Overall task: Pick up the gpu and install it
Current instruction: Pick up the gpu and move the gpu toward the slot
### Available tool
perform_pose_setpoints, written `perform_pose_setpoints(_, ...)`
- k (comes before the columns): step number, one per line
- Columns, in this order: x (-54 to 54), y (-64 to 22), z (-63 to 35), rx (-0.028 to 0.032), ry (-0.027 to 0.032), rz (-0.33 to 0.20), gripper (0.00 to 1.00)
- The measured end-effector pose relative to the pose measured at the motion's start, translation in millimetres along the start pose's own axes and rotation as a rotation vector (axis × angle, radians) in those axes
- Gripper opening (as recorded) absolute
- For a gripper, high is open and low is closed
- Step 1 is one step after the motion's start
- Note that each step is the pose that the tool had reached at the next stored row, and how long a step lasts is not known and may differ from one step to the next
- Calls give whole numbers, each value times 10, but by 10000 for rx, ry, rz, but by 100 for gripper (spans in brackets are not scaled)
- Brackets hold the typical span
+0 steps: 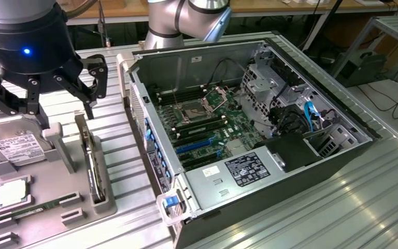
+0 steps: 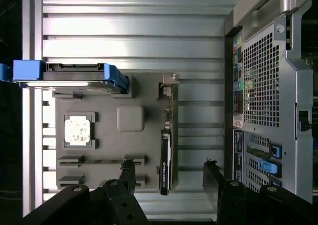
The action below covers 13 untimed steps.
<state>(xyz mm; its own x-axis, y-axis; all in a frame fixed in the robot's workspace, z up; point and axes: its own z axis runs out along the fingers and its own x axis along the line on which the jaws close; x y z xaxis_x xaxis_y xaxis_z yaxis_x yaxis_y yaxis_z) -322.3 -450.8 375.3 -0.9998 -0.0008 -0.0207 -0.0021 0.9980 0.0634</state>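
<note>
Where the grey tray (image 1: 64, 210) (image 2: 109, 145) has its edge nearest the open computer case (image 1: 185, 65) (image 2: 268, 86), the gpu (image 1: 94, 166) (image 2: 165, 155) stands on its long edge in a slot, silver bracket at one end. Gripper (image 1: 66, 116) (image 2: 169, 176) hangs above the card, fingers spread wide, one to each side, touching nothing. Same tray: hard drive (image 1: 16, 145) (image 2: 74, 76) at one end; processor chip (image 1: 12, 193) (image 2: 78, 130) and memory stick (image 1: 29, 211) (image 2: 94, 161) toward the other.
</note>
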Motion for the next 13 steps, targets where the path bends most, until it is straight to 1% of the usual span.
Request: perform_pose_setpoints(13, 1, -4, 59, 0, 24, 1, 66)
